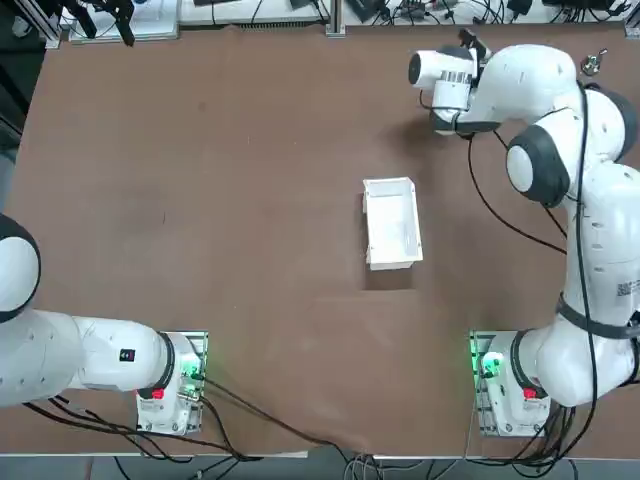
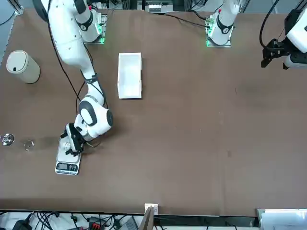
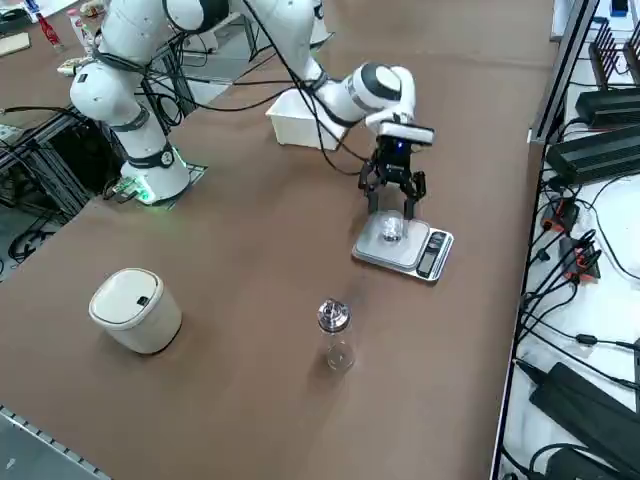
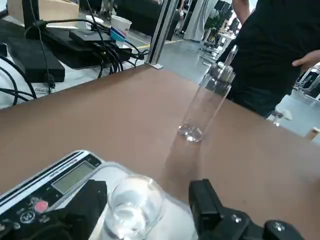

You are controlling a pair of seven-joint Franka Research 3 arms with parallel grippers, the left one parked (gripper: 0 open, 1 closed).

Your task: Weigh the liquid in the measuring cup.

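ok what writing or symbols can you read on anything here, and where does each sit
Scale: symbols only, a round pink button and a round dark one beside it; lettering along its edge, too small to read.
White arm: a small square code, unreadable.
No word or number reads clearly.

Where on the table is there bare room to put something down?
Likely the stretch between the white box and the table's far-left edge, or between the lidded canister and glass bottle. It's crowded at the scale, where the right gripper's open jaws flank the cup.
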